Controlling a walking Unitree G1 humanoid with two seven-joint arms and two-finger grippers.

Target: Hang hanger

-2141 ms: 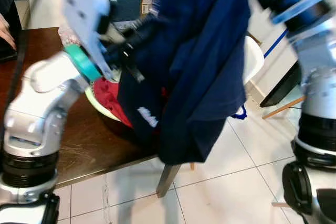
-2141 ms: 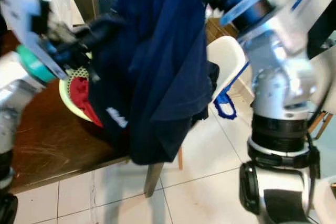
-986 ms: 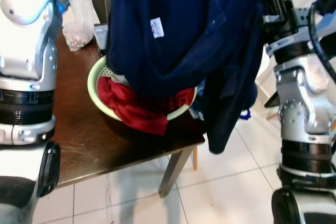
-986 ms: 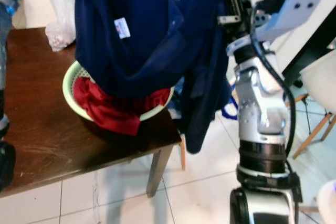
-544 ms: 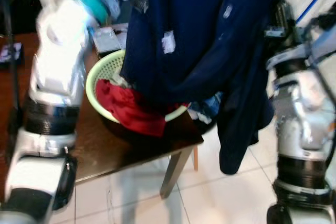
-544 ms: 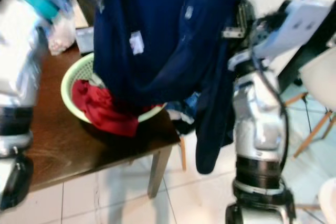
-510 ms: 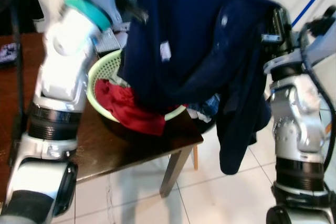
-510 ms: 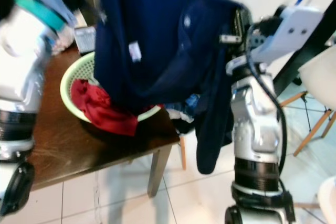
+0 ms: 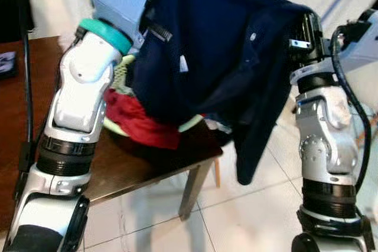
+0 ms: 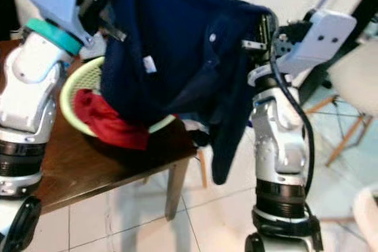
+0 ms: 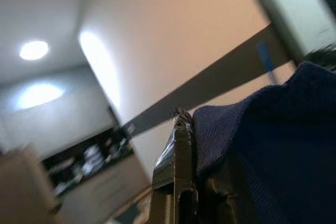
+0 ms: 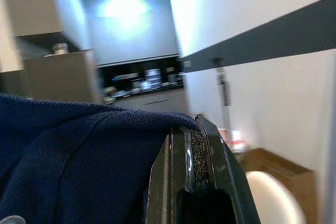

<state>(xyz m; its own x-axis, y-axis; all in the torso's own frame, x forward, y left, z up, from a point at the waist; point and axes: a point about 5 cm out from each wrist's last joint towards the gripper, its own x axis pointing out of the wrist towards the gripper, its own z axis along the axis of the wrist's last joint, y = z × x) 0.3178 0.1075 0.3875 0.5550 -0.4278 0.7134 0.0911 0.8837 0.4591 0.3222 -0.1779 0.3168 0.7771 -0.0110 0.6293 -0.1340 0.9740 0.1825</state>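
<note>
Shirt: navy shirt (image 9: 218, 69) is hanging stretched between both hands, above the basket (image 10: 77, 84) on the bench (image 9: 147, 163).
Left hand (image 11: 181, 129): clenching one shoulder.
Right hand (image 12: 195, 145): clenching the other.
Hanger: cannot tell.

A shirt (image 9: 218, 69) hangs stretched between the left claw (image 9: 155, 25) and the right claw (image 9: 298, 39), above a basket (image 10: 77, 87) of clothes (image 9: 139, 125) on the worktop (image 9: 130, 169). A chair (image 9: 53, 4) stands far left.
</note>
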